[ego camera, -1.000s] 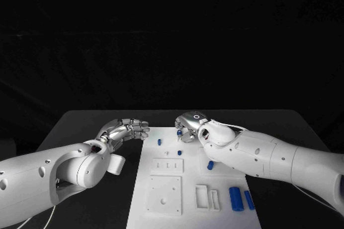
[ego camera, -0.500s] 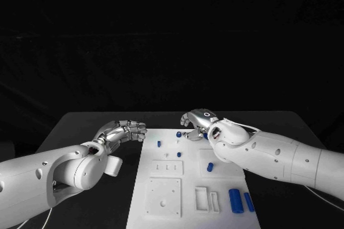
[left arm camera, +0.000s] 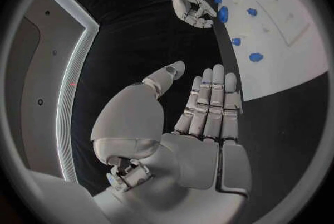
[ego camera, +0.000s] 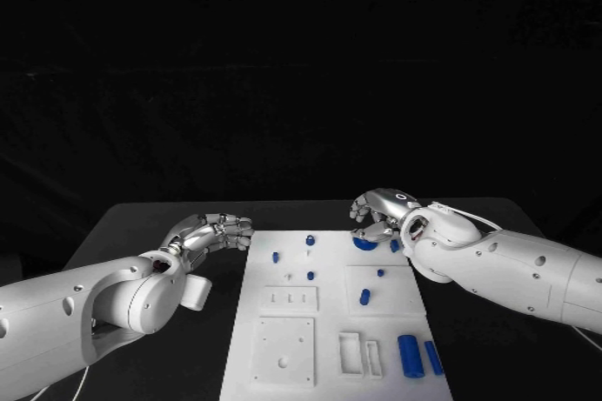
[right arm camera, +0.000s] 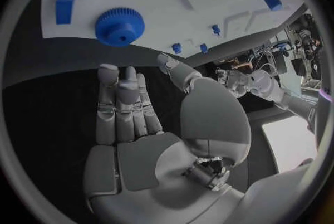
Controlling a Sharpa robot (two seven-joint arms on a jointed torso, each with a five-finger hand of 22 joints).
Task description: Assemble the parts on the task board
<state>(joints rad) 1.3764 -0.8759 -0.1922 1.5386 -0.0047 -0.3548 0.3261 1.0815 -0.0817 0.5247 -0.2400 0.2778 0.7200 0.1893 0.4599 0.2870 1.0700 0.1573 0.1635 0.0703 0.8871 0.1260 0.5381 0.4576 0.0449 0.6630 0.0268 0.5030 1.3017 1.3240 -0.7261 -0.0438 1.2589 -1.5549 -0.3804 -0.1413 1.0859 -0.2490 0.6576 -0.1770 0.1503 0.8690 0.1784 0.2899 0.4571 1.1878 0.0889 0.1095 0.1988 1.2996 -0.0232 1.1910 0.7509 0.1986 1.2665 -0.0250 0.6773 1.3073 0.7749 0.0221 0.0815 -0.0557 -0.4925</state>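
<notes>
The black table (ego camera: 150,223) carries the white task board (ego camera: 329,331), a long flat matte plate running from near the robot out to the middle of the tabletop, with raised rectangular frames and slotted blocks moulded into its near half. The two white arms come in from either side, smooth-shelled and glossy, each ending in a silver jointed hand. The left hand (ego camera: 213,233) hovers well above the table just beside the board's far left corner, palm turned inward, holding nothing; in its wrist view its fingers (left arm camera: 209,102) lie straight and close together with the thumb standing apart, so it is released. The right hand (ego camera: 380,211) hangs over the board's far right corner, fingers loosely curved and parted in the head view, straight side by side in its wrist view, thumb off to the side; it too grasps nothing and hovers just short of the blue gear (right arm camera: 119,26), a round toothed disc with a centre hole lying flat at that corner. Near the robot's end of the board lie two blue cylinders (ego camera: 411,356) side by side. Smaller blue pegs (ego camera: 365,297) stand or lie scattered about the board's middle and far half.
</notes>
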